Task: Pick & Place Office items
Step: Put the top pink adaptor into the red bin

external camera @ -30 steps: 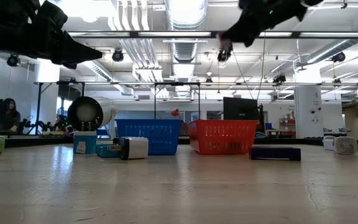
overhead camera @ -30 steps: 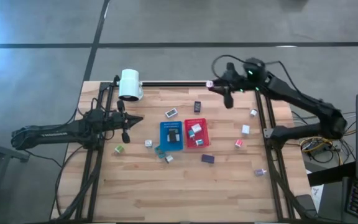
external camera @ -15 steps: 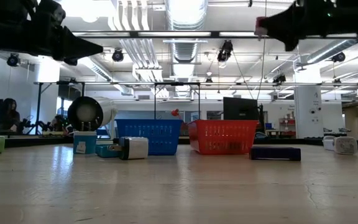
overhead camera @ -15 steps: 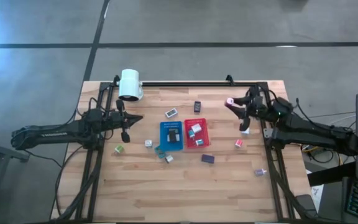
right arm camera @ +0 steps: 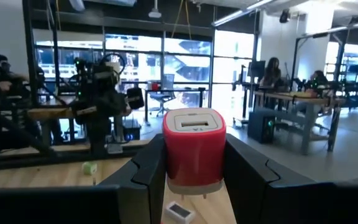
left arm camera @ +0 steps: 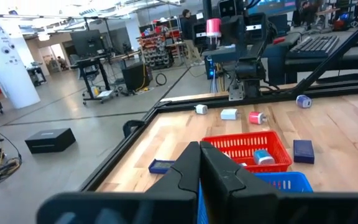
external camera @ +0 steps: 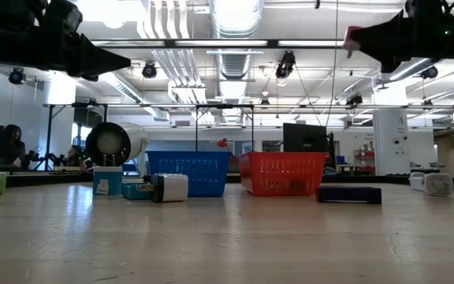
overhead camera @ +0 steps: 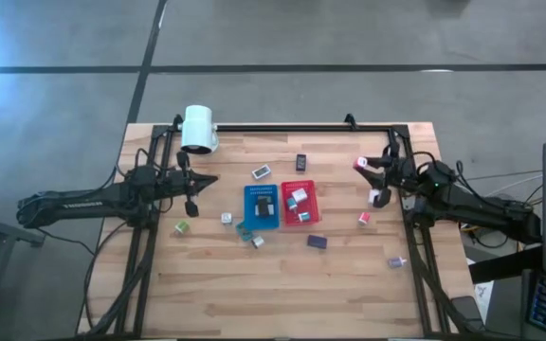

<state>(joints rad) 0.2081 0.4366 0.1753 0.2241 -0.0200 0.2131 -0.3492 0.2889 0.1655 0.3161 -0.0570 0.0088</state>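
Your right pincer (right arm camera: 194, 180) is clamped on a small pink-red block (right arm camera: 194, 149), held up in the air over the right side of the desk (overhead camera: 254, 284). It has a white slot on the end facing the wrist camera, and no writing I can read. A white block (overhead camera: 374, 197) and another pink-red one (overhead camera: 364, 219) lie just below the pincer. Your left pincer (overhead camera: 191, 185) hangs pressed together, off to the left of the blue tray (overhead camera: 248, 218) and red tray (overhead camera: 311, 189).
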